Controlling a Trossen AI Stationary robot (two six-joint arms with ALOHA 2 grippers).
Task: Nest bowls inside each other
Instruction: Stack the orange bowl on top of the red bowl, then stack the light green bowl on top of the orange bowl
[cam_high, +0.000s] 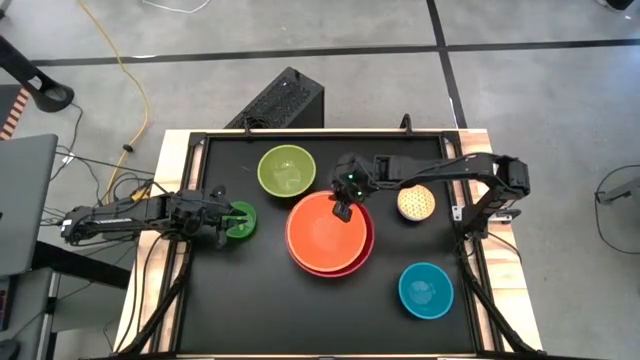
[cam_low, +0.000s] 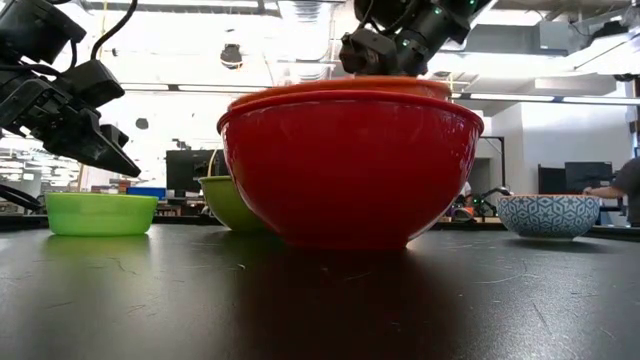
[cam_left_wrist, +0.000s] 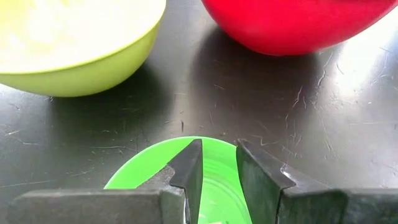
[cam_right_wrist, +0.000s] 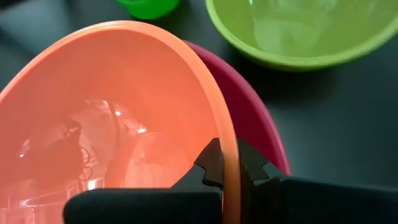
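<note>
Right gripper (cam_right_wrist: 222, 167) is pinching the orange bowl (cam_high: 325, 232) by its thin rim at frame centre, as it is sitting inside the red-pink bowl (cam_low: 350, 170) | left gripper (cam_left_wrist: 219, 165) is hovering, narrowly parted, over the small green bowl (cam_high: 240, 221) at centre left | plastic looking light, stiff, slick: rim is likely the best hold.

The orange plastic bowl (cam_high: 325, 232) sits tilted inside the big red-pink plastic bowl (cam_low: 350, 170); lime green bowl (cam_high: 287, 170), teal bowl (cam_high: 426, 290), speckled yellow bowl (cam_high: 416, 203) and small bright green bowl (cam_high: 240, 222) stand apart.
</note>
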